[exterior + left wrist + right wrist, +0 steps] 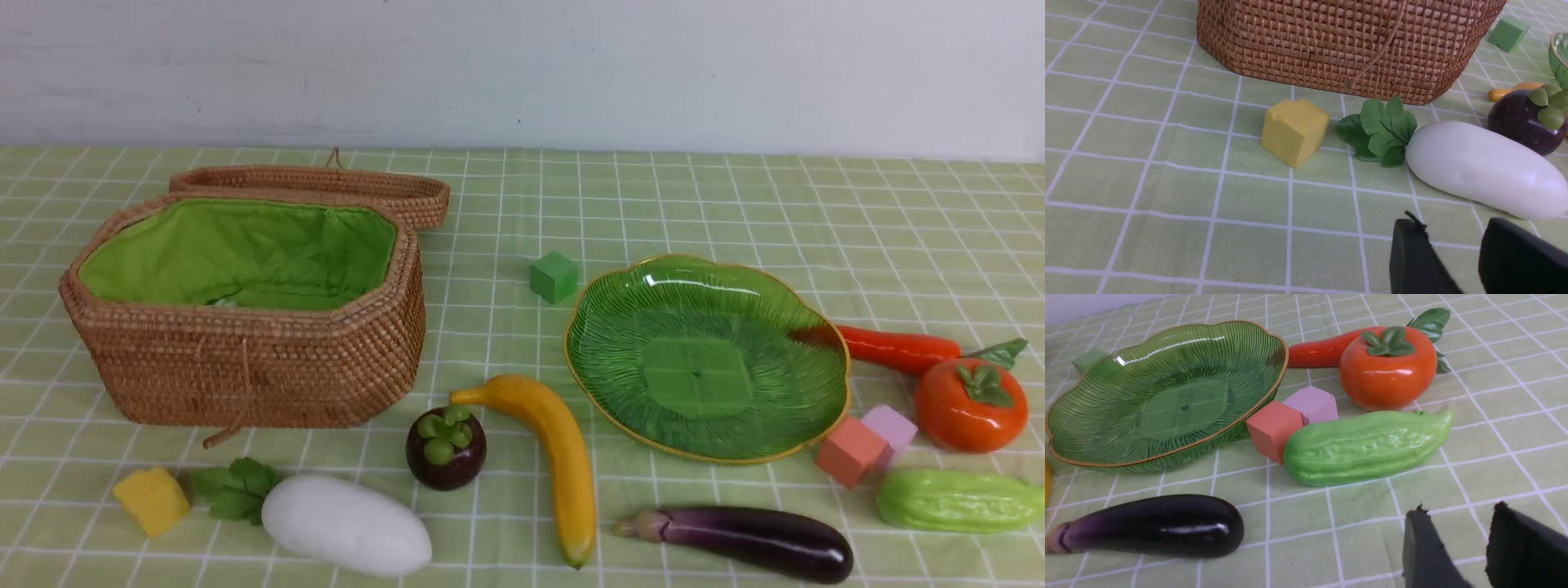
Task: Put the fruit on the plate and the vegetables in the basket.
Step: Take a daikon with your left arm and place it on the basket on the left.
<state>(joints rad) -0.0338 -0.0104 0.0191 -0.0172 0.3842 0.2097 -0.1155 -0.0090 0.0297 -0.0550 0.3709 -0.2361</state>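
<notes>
The wicker basket (245, 359) stands open at the left, its green lining showing. The green plate (706, 359) is at centre right, empty. The banana (555, 457) and mangosteen (446, 447) lie between them. The white vegetable (347, 525) lies in front of the basket, the eggplant (751, 541) in front of the plate. The carrot (894, 349), persimmon (970, 403) and gourd (959, 500) are at the right. My left gripper (1449, 232) is open, empty, near the white vegetable (1484, 169). My right gripper (1457, 516) is open, empty, near the gourd (1367, 447). Neither arm shows in the front view.
Foam cubes: yellow (151, 500) front left, green (553, 276) left of the plate, red (849, 451) and pink (890, 429) by the plate's right edge. The basket lid (326, 186) lies open behind the basket. A white wall closes the far side.
</notes>
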